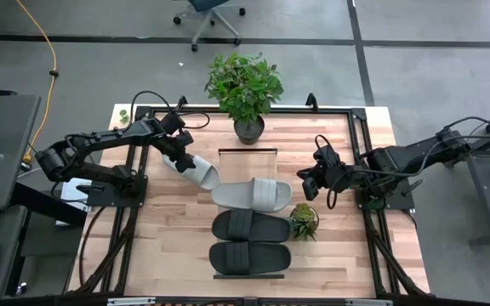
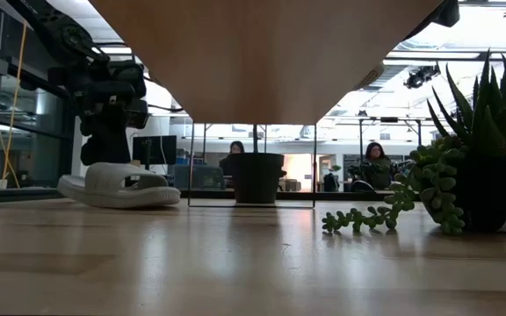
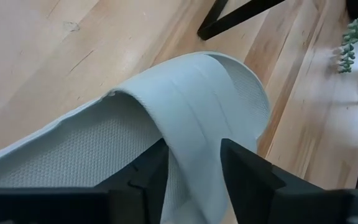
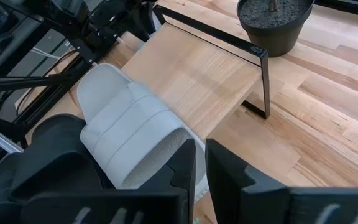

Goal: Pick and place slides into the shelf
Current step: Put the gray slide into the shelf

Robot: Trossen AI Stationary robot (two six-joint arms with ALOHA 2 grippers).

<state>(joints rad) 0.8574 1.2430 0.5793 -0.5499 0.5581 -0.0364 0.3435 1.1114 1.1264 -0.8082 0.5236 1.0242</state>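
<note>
Four slides are in play: two black ones (image 1: 249,240) and one light grey slide (image 1: 253,195) lie across the shelf (image 1: 247,163), while the second grey slide (image 1: 196,171) sits on the tabletop (image 1: 177,246), directly under the left gripper (image 1: 179,158). That gripper straddles the slide's ribbed strap (image 3: 194,124), one finger (image 3: 148,171) under it and one outside, the jaws closing on the strap; whether the grip is firm yet I cannot tell. The slide's long axis runs diagonally from the gripper toward the shelf, whose bare stretch lies just beyond the slide's far end. The left arm is clearly the nearer one. The right gripper (image 1: 313,178) waits beyond the shelf's far side with its fingers nearly together, holding nothing. A potted plant (image 1: 245,89) stands past the shelf's black end rail (image 4: 241,53), and a small succulent (image 1: 304,220) sits near the right gripper; the grey slide already placed is the closest thing to avoid.
</note>
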